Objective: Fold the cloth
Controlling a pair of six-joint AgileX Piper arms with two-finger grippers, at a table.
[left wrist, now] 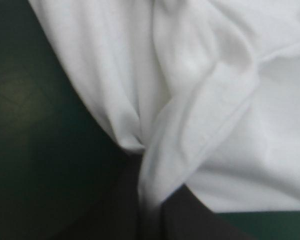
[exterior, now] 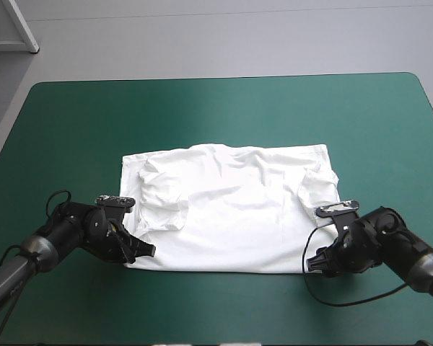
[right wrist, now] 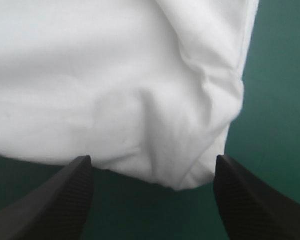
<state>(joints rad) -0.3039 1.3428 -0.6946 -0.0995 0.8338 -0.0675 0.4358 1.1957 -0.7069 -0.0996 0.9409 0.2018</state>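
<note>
The white T-shirt point(exterior: 231, 209) lies spread flat in the middle of the teal-green table, sleeves folded inward over its body. My left gripper point(exterior: 146, 251) sits low at the shirt's near left corner. In the left wrist view a ridge of the T-shirt point(left wrist: 215, 100) runs down between the two black fingers point(left wrist: 115, 215), which are all but closed on it. My right gripper point(exterior: 312, 263) rests just off the near right corner. Its fingers point(right wrist: 65, 200) stand wide apart, with the T-shirt's corner point(right wrist: 115, 75) lying just ahead of the gap between them.
Bare teal-green cover point(exterior: 224, 115) surrounds the shirt on every side, widest toward the left and right sides. The table's near edge lies close behind both arms.
</note>
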